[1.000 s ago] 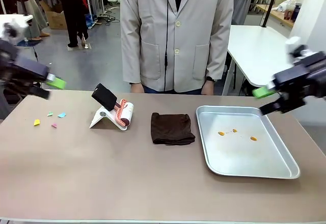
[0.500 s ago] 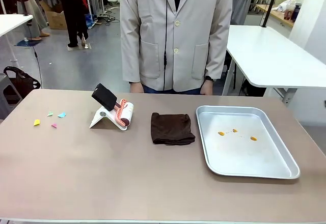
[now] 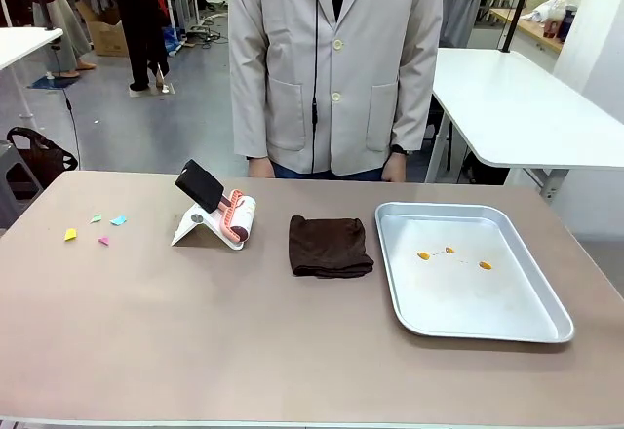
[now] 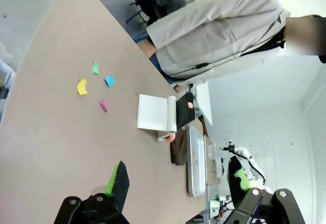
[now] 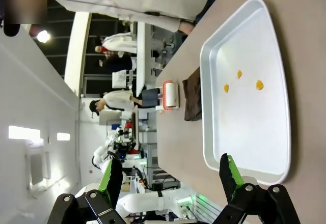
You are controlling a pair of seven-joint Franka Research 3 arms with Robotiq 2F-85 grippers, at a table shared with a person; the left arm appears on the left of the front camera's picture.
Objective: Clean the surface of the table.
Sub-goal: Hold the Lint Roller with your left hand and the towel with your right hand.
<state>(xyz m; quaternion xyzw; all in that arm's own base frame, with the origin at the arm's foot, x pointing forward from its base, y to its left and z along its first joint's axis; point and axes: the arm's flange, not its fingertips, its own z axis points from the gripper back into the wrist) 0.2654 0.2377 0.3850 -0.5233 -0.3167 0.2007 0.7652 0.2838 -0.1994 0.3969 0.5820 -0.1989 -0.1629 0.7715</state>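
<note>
The brownish-taupe table (image 3: 244, 351) carries several small coloured paper scraps (image 3: 96, 228) at its left. A lint roller (image 3: 234, 216) leans on a white stand, and a folded dark brown cloth (image 3: 330, 246) lies mid-table. In the left wrist view my left gripper (image 4: 178, 183) hovers open above the table (image 4: 51, 132), short of the scraps (image 4: 97, 86) and the roller (image 4: 170, 114). My right gripper (image 5: 170, 178) is open and empty short of the silver tray (image 5: 204, 107).
The tray (image 3: 390, 283) at the right holds three orange crumbs (image 3: 450, 255). A person in a beige jacket (image 3: 336, 68) stands at the far edge, hands at the sides. White-topped tables stand behind on the right (image 3: 517, 107).
A second ago both arms showed at the left and right edges of the front view, grippers open. They have pulled back out of that view. Nothing on the table moved.
</note>
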